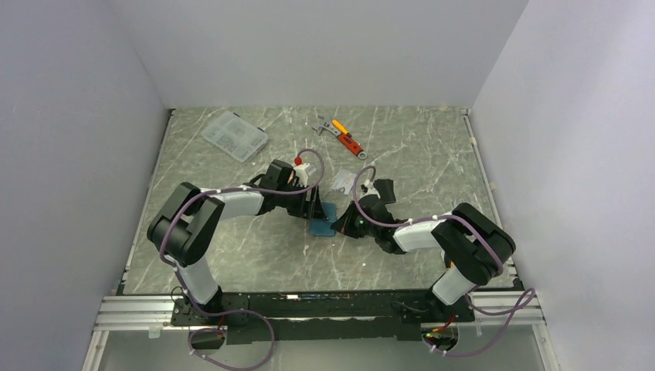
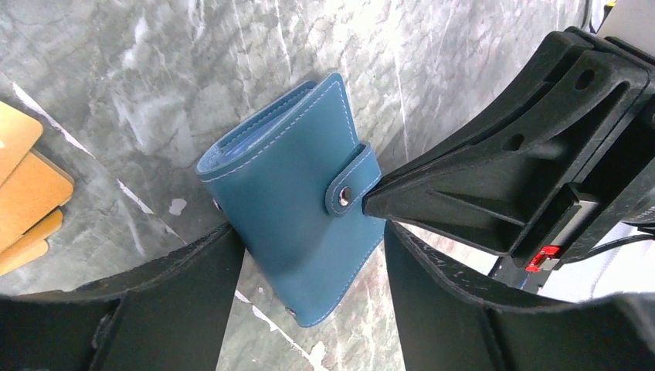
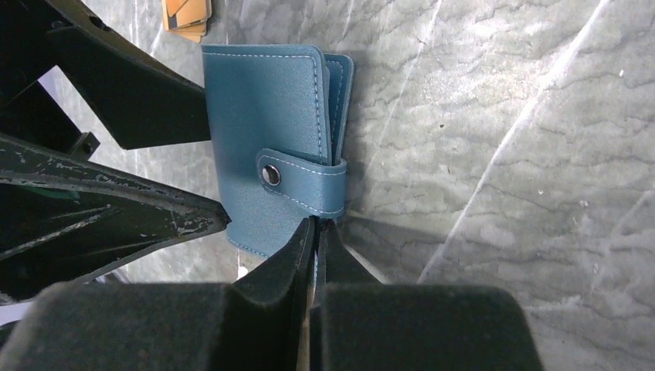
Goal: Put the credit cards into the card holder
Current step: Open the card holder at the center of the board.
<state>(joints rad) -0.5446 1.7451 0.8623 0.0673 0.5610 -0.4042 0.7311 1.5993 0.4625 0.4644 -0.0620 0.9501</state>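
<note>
The teal-blue card holder (image 1: 321,217) lies closed on the marble table, its snap strap (image 3: 297,179) fastened. My left gripper (image 2: 309,236) straddles it, and both fingers touch its side edges. My right gripper (image 3: 317,224) is shut, its tips at the side edge of the strap, and its black fingers (image 2: 479,178) also show in the left wrist view. Orange-gold credit cards (image 2: 23,197) lie stacked on the table beside the holder, and they show at the top edge of the right wrist view (image 3: 185,15). A pale silver-grey card (image 1: 344,181) lies just behind the holder.
A clear plastic box (image 1: 235,135) sits at the back left. An orange-handled tool (image 1: 347,137) and a small grey metal piece (image 1: 320,125) lie at the back centre. Grey walls enclose the table on three sides.
</note>
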